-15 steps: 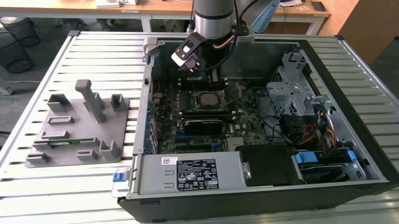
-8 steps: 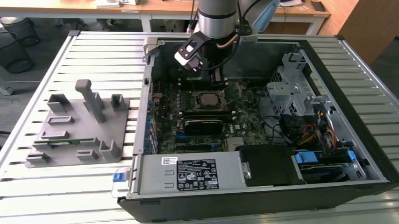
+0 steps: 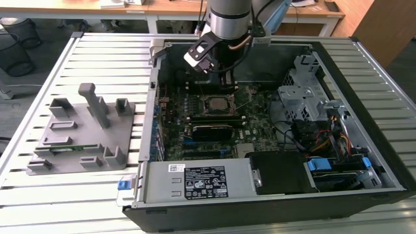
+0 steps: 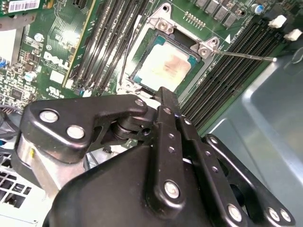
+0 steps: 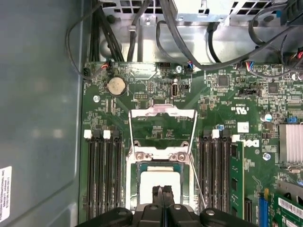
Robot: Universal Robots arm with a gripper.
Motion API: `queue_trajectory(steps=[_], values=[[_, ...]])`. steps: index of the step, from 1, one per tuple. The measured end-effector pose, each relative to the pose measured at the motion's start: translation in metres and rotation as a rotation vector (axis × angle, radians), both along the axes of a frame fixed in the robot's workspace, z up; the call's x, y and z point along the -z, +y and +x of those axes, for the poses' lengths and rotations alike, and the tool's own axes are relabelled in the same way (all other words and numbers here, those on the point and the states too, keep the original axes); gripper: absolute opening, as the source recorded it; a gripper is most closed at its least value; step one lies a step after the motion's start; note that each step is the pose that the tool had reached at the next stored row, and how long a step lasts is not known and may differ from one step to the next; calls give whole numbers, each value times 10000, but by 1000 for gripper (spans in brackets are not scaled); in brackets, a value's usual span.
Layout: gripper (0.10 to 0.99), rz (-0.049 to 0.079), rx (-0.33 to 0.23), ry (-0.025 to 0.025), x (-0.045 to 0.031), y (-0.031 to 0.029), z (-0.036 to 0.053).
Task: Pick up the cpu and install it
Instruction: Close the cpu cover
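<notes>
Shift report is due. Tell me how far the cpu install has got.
Done: the cpu lies flat in the socket. In hand: nothing; the gripper, shut and empty, hangs right over the chip. Left: the socket's hinged metal frame stands open and its lever is raised, so the cpu is not yet clamped.

This looks like a robotics lab or engineering workshop set in an office-like room. An open desktop computer case (image 3: 273, 213) lies on its side on a slatted metal bench (image 3: 104, 58), its green motherboard (image 5: 213, 101) exposed. A robot arm (image 3: 229, 19) reaches down over the case. Beside the case, on the exterior view's left, a grey fixture block (image 3: 78, 146) with slots and posts sits on the bench. Beyond the case stand wooden desks (image 3: 175, 7), with black mesh bins (image 3: 14, 56) on the floor.
</notes>
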State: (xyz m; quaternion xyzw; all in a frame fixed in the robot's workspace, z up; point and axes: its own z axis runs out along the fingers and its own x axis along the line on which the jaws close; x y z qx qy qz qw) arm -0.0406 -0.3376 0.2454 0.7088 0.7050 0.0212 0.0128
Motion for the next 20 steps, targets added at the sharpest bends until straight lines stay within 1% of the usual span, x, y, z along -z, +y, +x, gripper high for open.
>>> queue_trajectory(steps=[5, 10, 14, 20], values=[[106, 5, 0, -2, -72, 1, 1], [106, 17, 0, -1, -122, 1, 1], [106, 41, -1, -2, -128, 1, 14], [106, 39, 0, -2, -128, 0, 85]])
